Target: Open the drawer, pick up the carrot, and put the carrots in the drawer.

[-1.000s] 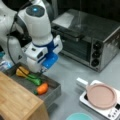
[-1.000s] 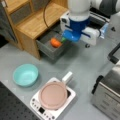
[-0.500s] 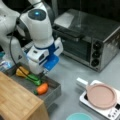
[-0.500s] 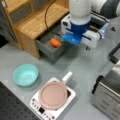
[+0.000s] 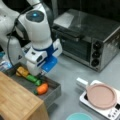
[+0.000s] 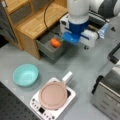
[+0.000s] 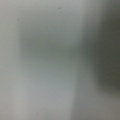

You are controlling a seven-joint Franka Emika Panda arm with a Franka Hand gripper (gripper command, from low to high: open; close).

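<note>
— Carrot [image 5: 42, 88]: where is it?
— In the drawer [image 5: 51, 96], which stands pulled out from the cabinet [image 5: 17, 100]; it lies near the front panel. A front view from the opposite side shows it too [image 6: 55, 42].

— Anything else inside?
— A green item [image 5: 33, 79] just beside the carrot, and a yellow one [image 5: 22, 71] toward the back.

— And the claw [image 5: 41, 73]?
— Low just outside the drawer, in front of its front panel, apart from the carrot. Spread or pressed together, I cannot tell; nothing shows in it.

— Which step?
— I judge the placing done. A retreat would call for a straight lift clear of the drawer walls.
</note>
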